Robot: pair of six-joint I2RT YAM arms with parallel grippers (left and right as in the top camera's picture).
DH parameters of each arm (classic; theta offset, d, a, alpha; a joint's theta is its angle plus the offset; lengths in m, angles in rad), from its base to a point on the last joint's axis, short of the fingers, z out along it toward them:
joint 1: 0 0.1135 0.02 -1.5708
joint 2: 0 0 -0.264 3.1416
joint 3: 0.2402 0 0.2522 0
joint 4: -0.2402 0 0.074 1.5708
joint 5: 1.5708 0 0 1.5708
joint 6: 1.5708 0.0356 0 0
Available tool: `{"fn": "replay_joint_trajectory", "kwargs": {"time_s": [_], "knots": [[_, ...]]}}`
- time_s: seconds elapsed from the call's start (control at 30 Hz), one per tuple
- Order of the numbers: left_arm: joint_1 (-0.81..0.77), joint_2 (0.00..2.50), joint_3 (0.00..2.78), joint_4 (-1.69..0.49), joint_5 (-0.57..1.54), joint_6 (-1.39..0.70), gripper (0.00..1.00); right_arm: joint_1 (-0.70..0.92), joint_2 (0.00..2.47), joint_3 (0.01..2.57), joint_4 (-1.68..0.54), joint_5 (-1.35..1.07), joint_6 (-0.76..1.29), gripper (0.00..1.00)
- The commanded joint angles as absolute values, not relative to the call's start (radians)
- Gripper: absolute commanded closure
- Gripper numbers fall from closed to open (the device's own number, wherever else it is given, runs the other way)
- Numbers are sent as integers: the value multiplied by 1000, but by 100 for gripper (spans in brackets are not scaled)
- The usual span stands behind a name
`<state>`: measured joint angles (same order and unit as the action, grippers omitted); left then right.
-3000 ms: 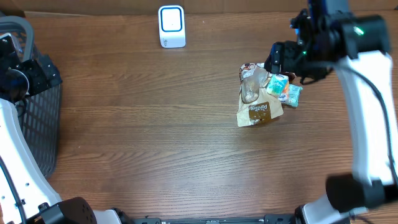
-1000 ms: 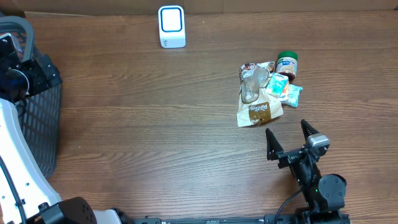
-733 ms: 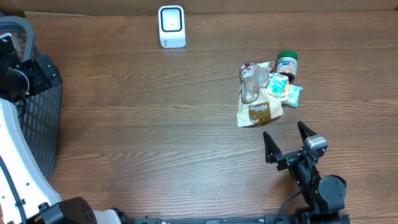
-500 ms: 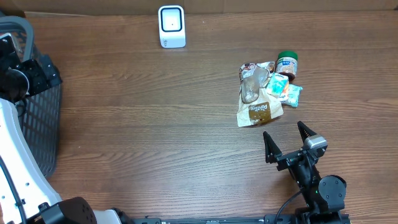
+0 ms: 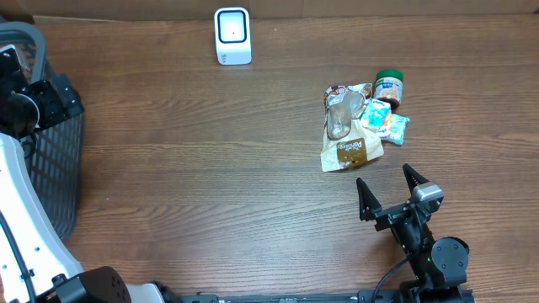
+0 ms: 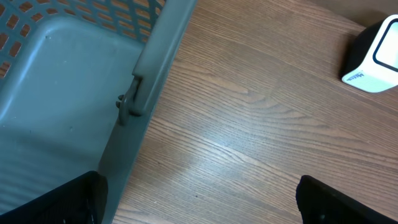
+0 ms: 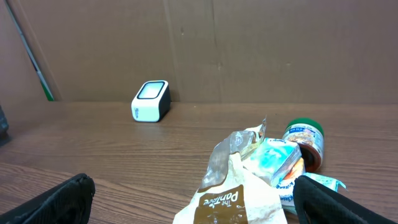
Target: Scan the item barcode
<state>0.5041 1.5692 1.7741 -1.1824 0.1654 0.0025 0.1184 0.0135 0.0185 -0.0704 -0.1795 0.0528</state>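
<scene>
Currently: brown snack pouch (image 5: pixel 349 151), likely light, soft and crinkly, lying flat just ahead of the right gripper (image 5: pixel 383 173), touching teal packets (image 5: pixel 379 114) near a green-lidded jar (image 5: pixel 388 87); jaws spread wide, empty; probably best pinched by its nearest flat edge.

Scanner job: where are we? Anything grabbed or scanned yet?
Done: nothing visible. The brown bag, jar and teal packets lie piled together, far from the scanner. In hand: nothing; the right gripper is open and empty, short of them, and the left gripper is open by the basket. Left: pick an item, present its barcode to the scanner.
</scene>
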Motion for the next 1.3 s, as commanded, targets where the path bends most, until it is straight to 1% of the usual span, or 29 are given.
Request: {"fn": "replay_joint_trajectory", "kwargs": {"time_s": [0.0, 0.13, 0.23, 0.3, 0.5, 0.67, 0.77, 1.03, 1.17, 1.27], "knots": [[503, 1574, 1792, -1182, 175, -6, 0, 117, 3, 8, -65, -184, 55, 0], [479, 1568, 1792, -1182, 175, -6, 0, 117, 3, 8, -65, -184, 55, 0], [413, 1548, 1792, -1182, 175, -7, 1, 117, 3, 8, -65, -184, 55, 0], [342, 1529, 1792, -1181, 175, -7, 0, 117, 3, 8, -65, -184, 55, 0], [54, 1442, 1792, -1182, 176, -7, 0, 117, 3, 8, -65, -184, 55, 0], [-96, 1357, 1792, -1182, 176, -7, 1, 117, 3, 8, -65, -184, 55, 0], [-124, 1310, 1792, -1182, 176, -6, 0, 117, 3, 8, -65, -184, 55, 0], [-124, 1171, 1790, -1307, 146, 0, 0, 117, 3, 8, -65, -184, 55, 0], [-124, 1103, 1777, -1301, 137, 7, 0, 117, 3, 8, -65, -184, 55, 0], [-124, 1047, 1725, -1242, 73, 8, 0, 117, 3, 8, -65, -184, 55, 0]]}}
